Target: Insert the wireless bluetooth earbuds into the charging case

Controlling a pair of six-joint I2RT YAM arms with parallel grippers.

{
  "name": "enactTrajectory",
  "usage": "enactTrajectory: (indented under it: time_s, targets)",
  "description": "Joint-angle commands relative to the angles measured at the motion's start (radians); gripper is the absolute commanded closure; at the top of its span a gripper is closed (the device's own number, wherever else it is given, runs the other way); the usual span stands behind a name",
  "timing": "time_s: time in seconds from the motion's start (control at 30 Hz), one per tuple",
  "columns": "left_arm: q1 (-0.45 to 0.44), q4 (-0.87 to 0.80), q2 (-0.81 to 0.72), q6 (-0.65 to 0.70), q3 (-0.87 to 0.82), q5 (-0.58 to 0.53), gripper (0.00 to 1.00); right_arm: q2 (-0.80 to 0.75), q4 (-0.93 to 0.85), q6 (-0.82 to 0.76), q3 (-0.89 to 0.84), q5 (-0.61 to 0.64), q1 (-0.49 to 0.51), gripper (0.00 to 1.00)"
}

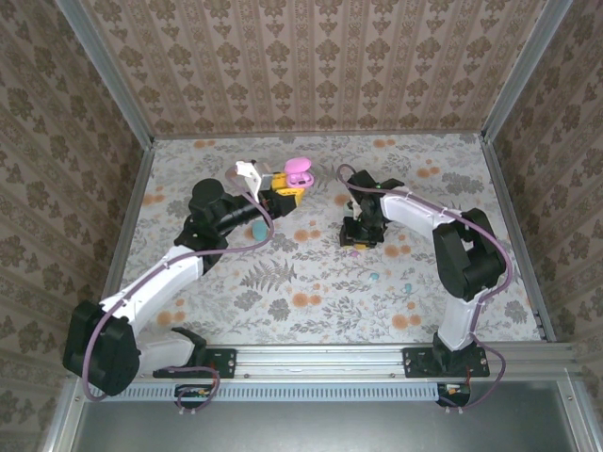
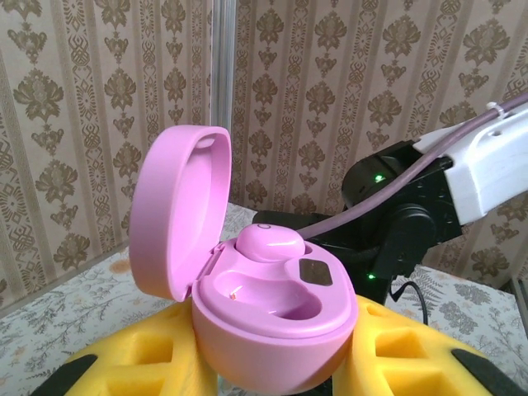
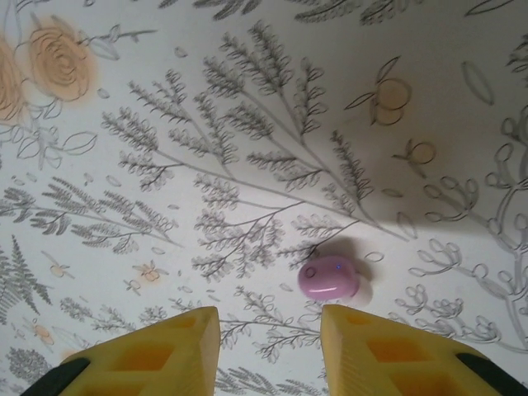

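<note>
My left gripper [image 2: 276,363] is shut on the pink charging case [image 2: 276,326], which it holds up off the table with the lid [image 2: 177,206] swung open. One pink earbud [image 2: 268,241] sits in the far socket, and the near socket [image 2: 272,299] is empty. From above, the case [image 1: 300,171] shows at the tip of the left gripper [image 1: 285,191]. My right gripper [image 3: 271,330] points down at the table, open, with nothing between its yellow fingers [image 3: 157,351]. A second pink earbud [image 3: 327,278] lies on the cloth just beyond the right fingertip.
A mint earbud [image 1: 374,277] and a light blue one [image 1: 408,284] lie on the floral table cloth [image 1: 301,301] in front of the right gripper [image 1: 359,237]. A light blue pebble-shaped case [image 1: 256,229] rests beside the left arm. Patterned walls close in three sides.
</note>
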Motion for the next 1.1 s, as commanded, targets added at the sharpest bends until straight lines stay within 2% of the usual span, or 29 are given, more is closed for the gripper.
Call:
enactTrajectory:
  time_s: [0.0, 0.27, 0.33, 0.53, 0.83, 1.07]
  targets:
    - [0.002, -0.006, -0.029, 0.021, 0.016, -0.004, 0.72, 0.049, -0.002, -0.042, 0.022, 0.002, -0.020, 0.59]
    - [0.000, -0.010, -0.033, 0.024, 0.014, -0.004, 0.72, 0.105, 0.002, -0.052, 0.007, -0.047, -0.023, 0.57]
    - [0.000, -0.010, -0.032, 0.025, 0.014, -0.035, 0.72, 0.095, 0.015, -0.050, -0.015, -0.078, -0.024, 0.58]
    - [0.000, -0.004, -0.018, 0.021, 0.020, -0.029, 0.72, 0.056, 0.029, -0.041, -0.061, -0.147, -0.015, 0.59]
    - [0.000, 0.002, -0.010, 0.015, 0.022, -0.024, 0.73, 0.002, 0.066, -0.014, -0.100, -0.185, 0.017, 0.61]
    - [0.000, 0.000, -0.013, 0.017, 0.022, -0.024, 0.72, -0.027, 0.065, 0.001, -0.083, -0.107, 0.017, 0.61]
